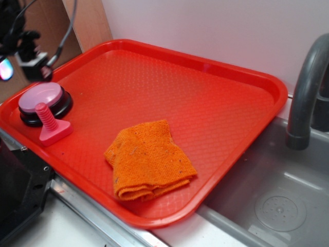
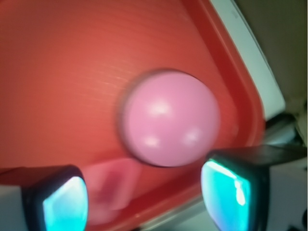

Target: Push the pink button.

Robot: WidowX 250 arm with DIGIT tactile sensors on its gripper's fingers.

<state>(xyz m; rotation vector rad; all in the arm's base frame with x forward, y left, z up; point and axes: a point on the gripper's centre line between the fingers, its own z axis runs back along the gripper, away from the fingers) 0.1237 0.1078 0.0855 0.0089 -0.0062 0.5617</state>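
Pink button [image 1: 39, 95], a low, round, light-pink plastic dome set in a wider black circular base, sits near the left corner of the red textured plastic tray [image 1: 169, 87]. Touching or just beside its base, on the side toward the camera, stands a pink ribbed screw-shaped toy [image 1: 49, 123] with a flat base, upright with a slight tilt. A crumpled orange knitted cloth [image 1: 148, 160] lies further toward the middle of the tray, well apart from the button. To the right of the tray is a grey sink basin [image 1: 280, 206] with a dark grey curved faucet [image 1: 304, 95]. A white wall rises behind.

The robot's gripper [image 1: 23, 54], black with cables running up from it, hangs at the top left of the exterior view, above and a little behind the button, apart from it. In the wrist view the button [image 2: 171, 118] fills the middle, blurred, with the pink toy [image 2: 108, 190] just below it. The two fingers [image 2: 60, 199], their pads glowing cyan, stand wide apart at the bottom corners with nothing between them.
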